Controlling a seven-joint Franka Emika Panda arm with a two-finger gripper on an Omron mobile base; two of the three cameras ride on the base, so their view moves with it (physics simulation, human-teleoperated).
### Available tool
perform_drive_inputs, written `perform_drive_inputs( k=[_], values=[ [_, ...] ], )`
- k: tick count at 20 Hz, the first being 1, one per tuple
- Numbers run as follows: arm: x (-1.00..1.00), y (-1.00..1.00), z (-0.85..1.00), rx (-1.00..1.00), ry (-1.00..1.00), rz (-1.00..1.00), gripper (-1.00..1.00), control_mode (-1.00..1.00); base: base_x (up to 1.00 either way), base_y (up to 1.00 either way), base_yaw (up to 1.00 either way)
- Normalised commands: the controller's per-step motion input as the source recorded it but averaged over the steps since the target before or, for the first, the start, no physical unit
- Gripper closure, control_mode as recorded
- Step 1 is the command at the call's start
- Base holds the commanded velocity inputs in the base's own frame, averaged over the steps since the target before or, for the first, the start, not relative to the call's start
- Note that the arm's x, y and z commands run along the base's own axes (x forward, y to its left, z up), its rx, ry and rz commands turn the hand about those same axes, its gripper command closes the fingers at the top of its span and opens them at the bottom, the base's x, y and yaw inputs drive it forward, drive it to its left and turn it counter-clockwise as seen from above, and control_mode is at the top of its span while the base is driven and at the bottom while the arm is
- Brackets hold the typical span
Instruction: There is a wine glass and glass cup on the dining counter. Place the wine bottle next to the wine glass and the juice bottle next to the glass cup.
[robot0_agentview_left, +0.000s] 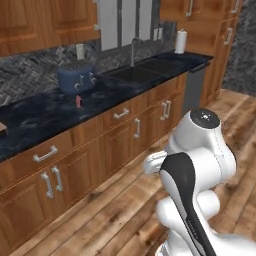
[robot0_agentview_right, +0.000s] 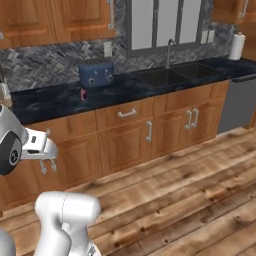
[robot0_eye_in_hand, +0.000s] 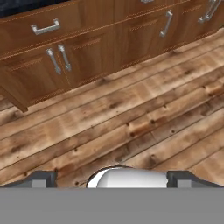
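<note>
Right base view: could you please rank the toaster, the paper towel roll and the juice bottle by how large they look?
1. Toaster
2. Paper towel roll, though it stands farther away
3. Juice bottle

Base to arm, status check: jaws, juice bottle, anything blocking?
Gripper open, empty, pointed at wood floor. Juice bottle upright on wall counter by blue toaster, untouched. Nothing between arm and counter.
</note>
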Motion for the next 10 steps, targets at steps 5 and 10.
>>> perform_drive_inputs(
  k=[5,10],
  values=[
    [0.0,0.0,0.0,0.0,0.0,0.0,-1.0,1.0,0.78,-0.15,0.28],
    [0.0,0.0,0.0,0.0,0.0,0.0,-1.0,1.0,0.75,-0.15,0.29]
  ],
)
